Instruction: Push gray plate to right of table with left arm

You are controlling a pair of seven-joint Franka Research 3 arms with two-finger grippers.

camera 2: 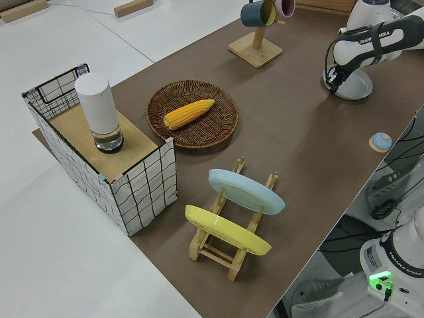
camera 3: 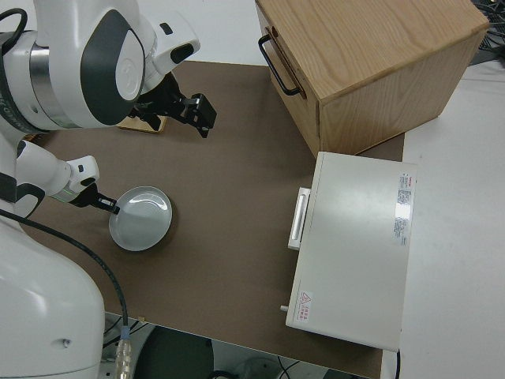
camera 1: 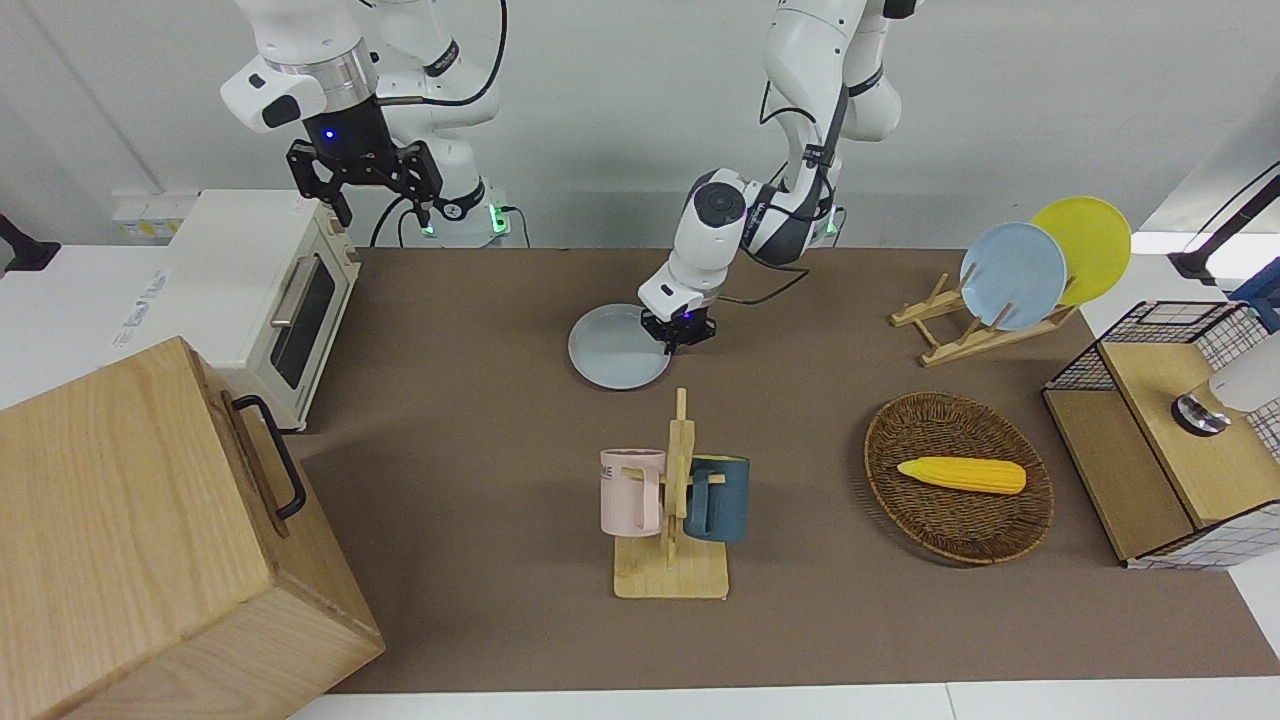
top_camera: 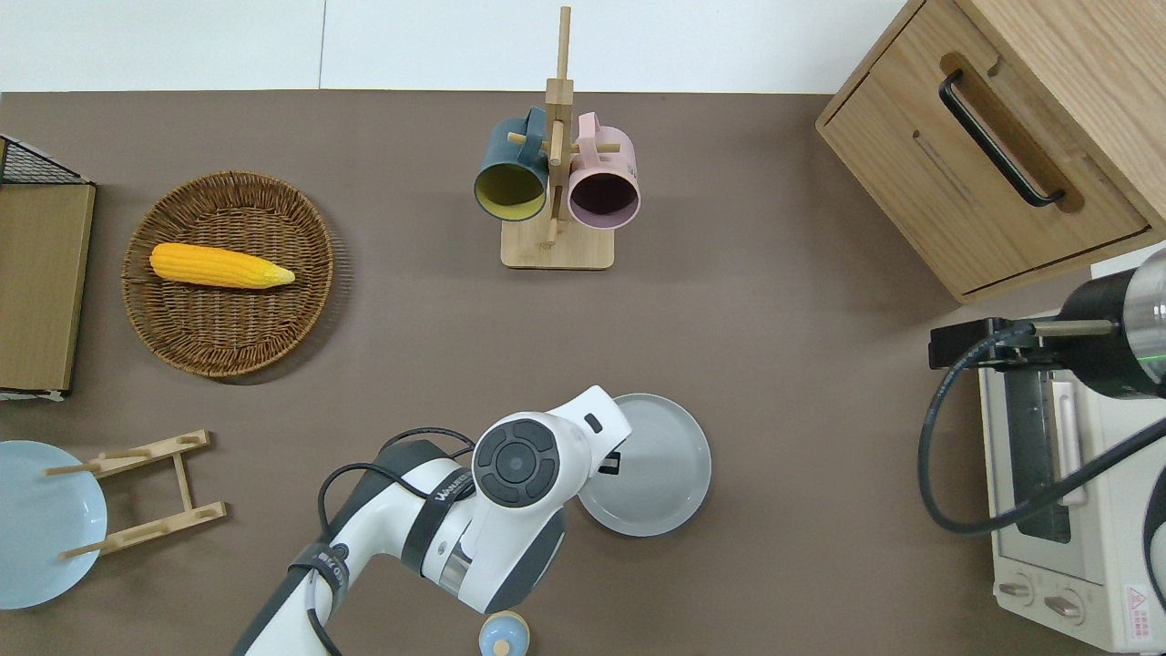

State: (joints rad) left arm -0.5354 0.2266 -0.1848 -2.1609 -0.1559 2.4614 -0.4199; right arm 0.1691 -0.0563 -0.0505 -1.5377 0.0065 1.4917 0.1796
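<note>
The gray plate lies flat on the brown table, near the middle and toward the robots' side. My left gripper is low at the plate's rim, on the side toward the left arm's end of the table, and looks shut with nothing held. It touches the rim. The plate and the left gripper also show in the right side view. My right gripper is open and empty, and that arm is parked.
A mug rack with a pink and a blue mug stands farther from the robots than the plate. A toaster oven and a wooden cabinet fill the right arm's end. A wicker basket with corn and a plate rack stand toward the left arm's end.
</note>
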